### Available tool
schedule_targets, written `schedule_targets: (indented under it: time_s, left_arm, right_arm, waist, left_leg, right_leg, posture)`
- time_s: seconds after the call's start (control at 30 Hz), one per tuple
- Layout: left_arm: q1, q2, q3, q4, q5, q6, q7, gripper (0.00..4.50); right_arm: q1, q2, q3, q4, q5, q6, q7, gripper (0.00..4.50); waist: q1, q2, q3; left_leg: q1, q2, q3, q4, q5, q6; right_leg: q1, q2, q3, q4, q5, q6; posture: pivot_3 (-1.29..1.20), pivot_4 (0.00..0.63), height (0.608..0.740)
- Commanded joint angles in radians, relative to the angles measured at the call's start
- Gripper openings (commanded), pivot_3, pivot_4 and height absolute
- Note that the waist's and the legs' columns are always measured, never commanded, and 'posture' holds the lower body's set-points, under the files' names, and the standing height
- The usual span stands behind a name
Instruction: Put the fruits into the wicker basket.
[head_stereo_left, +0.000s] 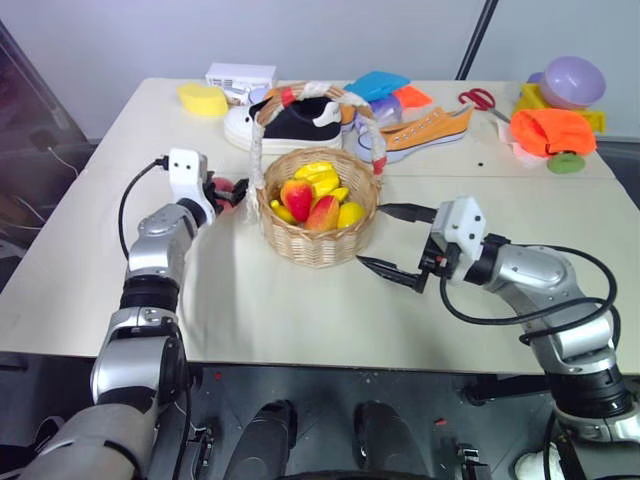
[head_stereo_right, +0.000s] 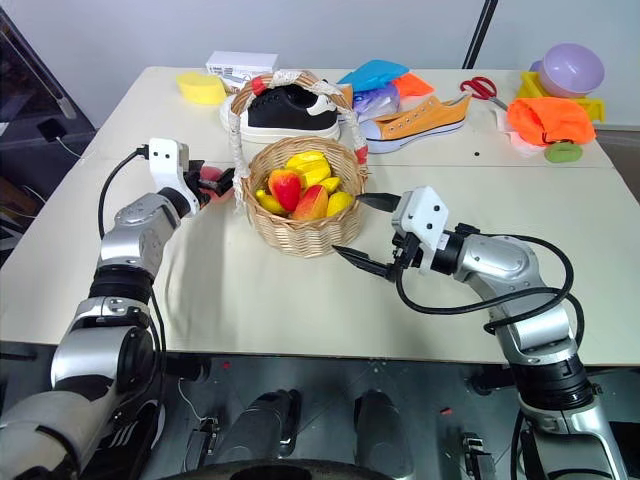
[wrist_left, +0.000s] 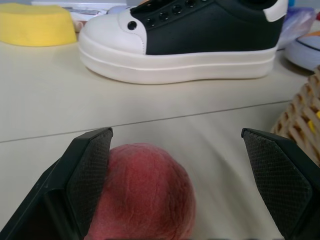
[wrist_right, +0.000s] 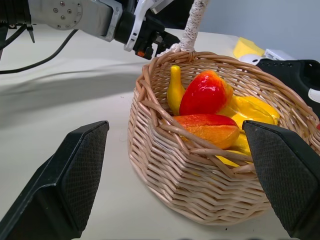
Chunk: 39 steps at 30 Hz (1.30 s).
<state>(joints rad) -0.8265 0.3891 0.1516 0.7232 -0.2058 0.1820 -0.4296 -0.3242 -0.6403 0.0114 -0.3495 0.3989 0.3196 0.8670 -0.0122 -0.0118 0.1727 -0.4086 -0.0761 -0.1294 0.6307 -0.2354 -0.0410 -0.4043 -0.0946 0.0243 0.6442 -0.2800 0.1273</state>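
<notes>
The wicker basket (head_stereo_left: 318, 240) stands mid-table with its arched handle up. Inside lie a red-orange mango (wrist_right: 207, 131), another red fruit (wrist_right: 204, 94) and yellow banana pieces (head_stereo_left: 318, 172). A pink-red peach (wrist_left: 142, 195) rests on the table just left of the basket. My left gripper (head_stereo_left: 232, 195) is open around the peach, which lies against one finger pad (wrist_left: 90, 172) with a wide gap to the other. My right gripper (head_stereo_left: 372, 236) is open and empty just right of the basket, pointing at its wall.
A black-and-white shoe (head_stereo_left: 290, 120) sits right behind the basket and the peach. Farther back are a yellow sponge (head_stereo_left: 203, 98), a white box (head_stereo_left: 240, 75), an orange sneaker (head_stereo_left: 432, 128), scissors (head_stereo_left: 482, 98), an orange cloth (head_stereo_left: 552, 130) and a purple bowl (head_stereo_left: 572, 80).
</notes>
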Motion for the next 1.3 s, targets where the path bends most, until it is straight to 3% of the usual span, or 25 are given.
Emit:
schedule_targets:
  time_s: [0.03, 0.47, 0.73, 1.13, 1.23, 1.3]
  left_arm:
    - [-0.013, 0.008, -0.004, -0.008, 0.028, -0.017, 0.027, 4.42]
    - [-0.02, -0.015, 0.035, -0.093, 0.009, 0.088, 0.109, 4.42]
    - [-0.006, -0.01, -0.006, -0.075, 0.047, 0.187, 0.108, 4.42]
    - [-0.007, -0.023, -0.015, -0.045, 0.073, 0.161, 0.117, 4.42]
    - [-0.002, -0.023, -0.011, -0.044, 0.072, 0.156, 0.116, 3.58]
    - [0.0, -0.019, -0.015, -0.045, 0.081, 0.146, 0.122, 2.76]
  right_arm:
    - [-0.002, 0.003, -0.037, -0.028, 0.023, -0.011, -0.005, 4.5]
    - [-0.011, 0.015, -0.026, -0.019, 0.021, -0.012, -0.006, 4.5]
    - [-0.019, 0.012, -0.023, -0.025, 0.026, 0.0, 0.0, 4.5]
    - [-0.025, 0.017, -0.02, -0.019, 0.02, -0.005, -0.003, 4.5]
    - [-0.028, 0.016, -0.024, -0.018, 0.021, -0.004, -0.004, 4.5]
    - [-0.03, 0.016, -0.025, -0.016, 0.022, -0.005, -0.004, 4.5]
  waist:
    - [-0.001, 0.0, 0.0]
    - [-0.001, 0.0, 0.0]
    - [0.0, 0.0, 0.0]
    - [0.0, 0.0, 0.0]
    - [0.0, 0.0, 0.0]
    - [0.0, 0.0, 0.0]
  left_leg:
    - [0.0, 0.0, 0.0, 0.0, 0.0, 0.0]
    - [0.0, 0.0, 0.0, 0.001, -0.002, 0.003]
    - [0.0, 0.0, 0.001, 0.001, -0.002, 0.003]
    - [0.0, 0.0, 0.001, 0.001, -0.001, 0.003]
    - [0.0, 0.0, 0.001, 0.001, -0.001, 0.003]
    - [0.0, 0.0, 0.001, 0.001, -0.001, 0.003]
  right_leg:
    - [0.0, 0.0, 0.0, 0.001, 0.0, 0.0]
    - [-0.001, 0.0, 0.0, 0.002, 0.0, 0.0]
    - [-0.001, 0.0, 0.001, 0.003, 0.0, 0.0]
    - [-0.001, 0.0, 0.001, 0.003, 0.0, 0.0]
    - [-0.001, 0.0, 0.001, 0.003, 0.0, 0.0]
    - [-0.001, 0.0, 0.001, 0.003, 0.0, 0.0]
  posture:
    - [0.0, 0.15, 0.74]
    - [0.0, 0.15, 0.74]
    - [0.0, 0.15, 0.74]
    - [0.0, 0.15, 0.74]
    - [0.0, 0.15, 0.74]
    - [0.0, 0.15, 0.74]
